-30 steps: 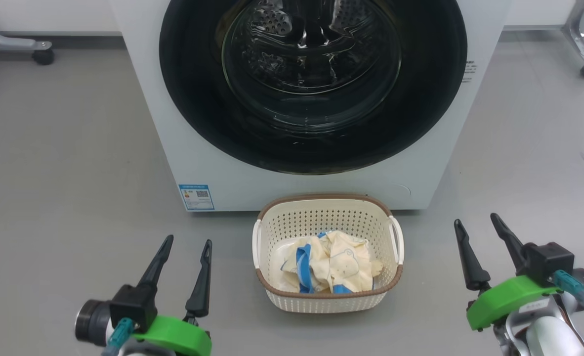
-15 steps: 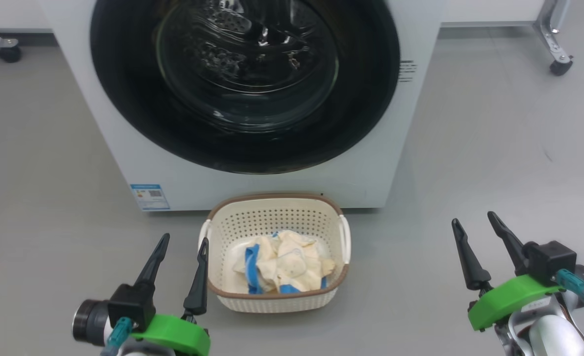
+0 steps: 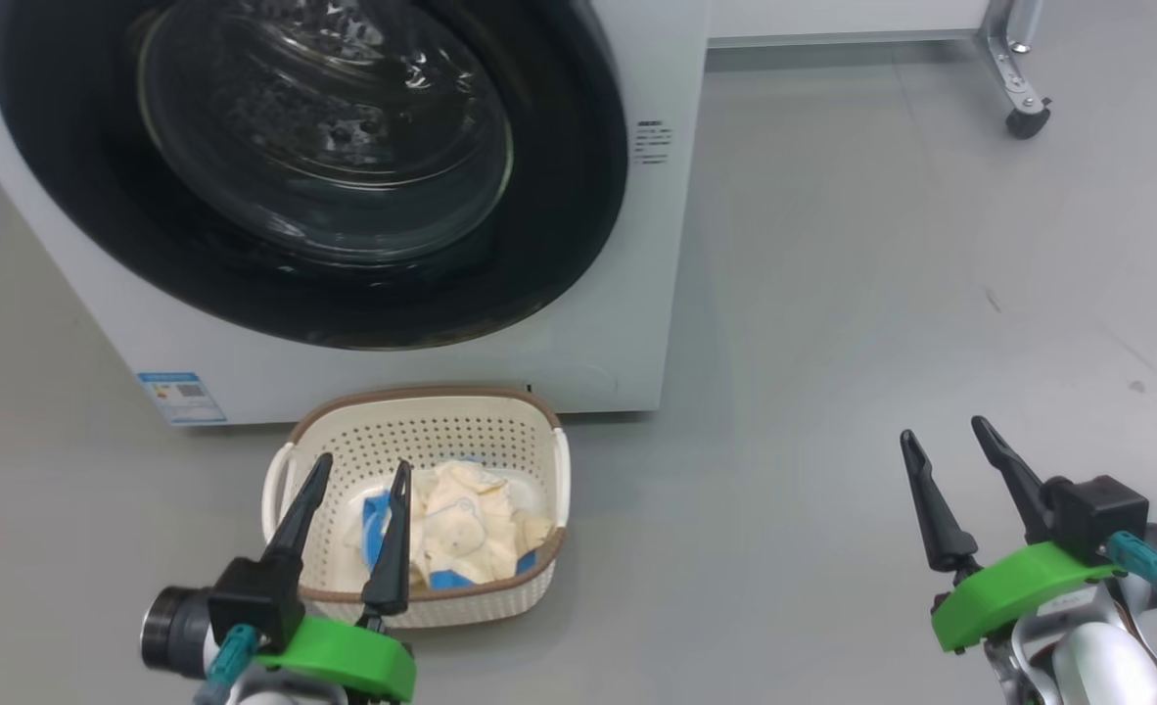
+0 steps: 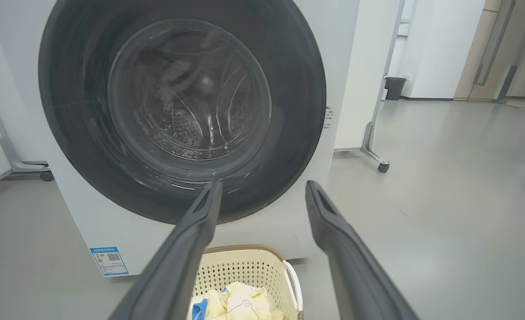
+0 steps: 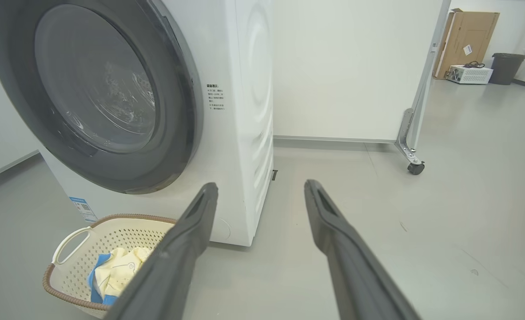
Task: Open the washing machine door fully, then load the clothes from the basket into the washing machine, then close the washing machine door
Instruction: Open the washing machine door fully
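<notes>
Across the upper left of the head view stood the washer [image 3: 657,294], its door [image 3: 569,196] shut flat against the white front, black rim around bulging clear glass. Just below it, left of centre, the basket [image 3: 422,399] sat on the grey floor [image 3: 833,343] close to the washer's foot, with the clothes [image 3: 461,529] bundled inside, cream fabric with blue trim. A blue label [image 3: 182,397] showed low on the washer, up and left of the basket. At the bottom left the left gripper [image 3: 363,462] hung with its two fingers spread apart and empty, their tips overlapping the basket's left half in that view. Whether they were over it or nearer the camera could not be told. At the lower right the right gripper [image 3: 943,429] was likewise spread wide and empty, over bare floor, well apart from basket and washer. A caster [image 3: 1024,122] stood at the upper right.
</notes>
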You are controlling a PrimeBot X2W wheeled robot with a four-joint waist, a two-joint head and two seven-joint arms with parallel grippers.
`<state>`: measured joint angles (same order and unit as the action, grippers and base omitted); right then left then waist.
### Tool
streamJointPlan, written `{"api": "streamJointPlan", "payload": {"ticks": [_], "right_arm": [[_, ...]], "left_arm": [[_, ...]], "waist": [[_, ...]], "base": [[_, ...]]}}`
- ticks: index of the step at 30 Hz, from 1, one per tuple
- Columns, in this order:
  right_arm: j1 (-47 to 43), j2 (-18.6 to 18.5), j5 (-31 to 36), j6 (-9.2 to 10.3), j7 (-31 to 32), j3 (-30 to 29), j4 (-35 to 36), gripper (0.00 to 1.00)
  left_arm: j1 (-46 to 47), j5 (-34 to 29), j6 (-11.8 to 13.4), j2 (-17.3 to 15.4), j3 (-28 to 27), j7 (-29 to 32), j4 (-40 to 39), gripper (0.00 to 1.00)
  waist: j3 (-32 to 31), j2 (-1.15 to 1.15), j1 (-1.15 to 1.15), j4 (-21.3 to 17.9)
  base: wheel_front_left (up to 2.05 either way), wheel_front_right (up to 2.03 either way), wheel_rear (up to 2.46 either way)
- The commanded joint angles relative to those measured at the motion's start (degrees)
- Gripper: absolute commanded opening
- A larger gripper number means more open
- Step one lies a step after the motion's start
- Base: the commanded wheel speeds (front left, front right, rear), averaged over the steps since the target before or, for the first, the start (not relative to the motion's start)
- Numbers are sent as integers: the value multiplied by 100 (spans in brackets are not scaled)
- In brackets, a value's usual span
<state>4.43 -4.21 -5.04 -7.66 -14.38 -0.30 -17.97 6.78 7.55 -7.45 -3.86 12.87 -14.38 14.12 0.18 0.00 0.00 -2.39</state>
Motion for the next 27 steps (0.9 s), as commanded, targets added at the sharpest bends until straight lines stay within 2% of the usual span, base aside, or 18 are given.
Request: {"api": "streamJointPlan", "payload": {"ticks": [1,10,27], "right_arm": [[309,-75,28,17,-62,83,181,100],[326,-48,21,17,-62,66,185,100],[326,-14,72,17,-62,38,243,100]], "left_arm": [[278,-16,19,-24,-248,-62,-233,100],[276,-121,15,-9,-299,-62,-226,100],[271,-171,11,44,-413,-62,-317,100]], "waist": [[3,0,0,-5],[27,0,0,-43],[99,0,0,-59]], "base": [[96,96,-191],[56,56,-112],[2,2,-3]]}}
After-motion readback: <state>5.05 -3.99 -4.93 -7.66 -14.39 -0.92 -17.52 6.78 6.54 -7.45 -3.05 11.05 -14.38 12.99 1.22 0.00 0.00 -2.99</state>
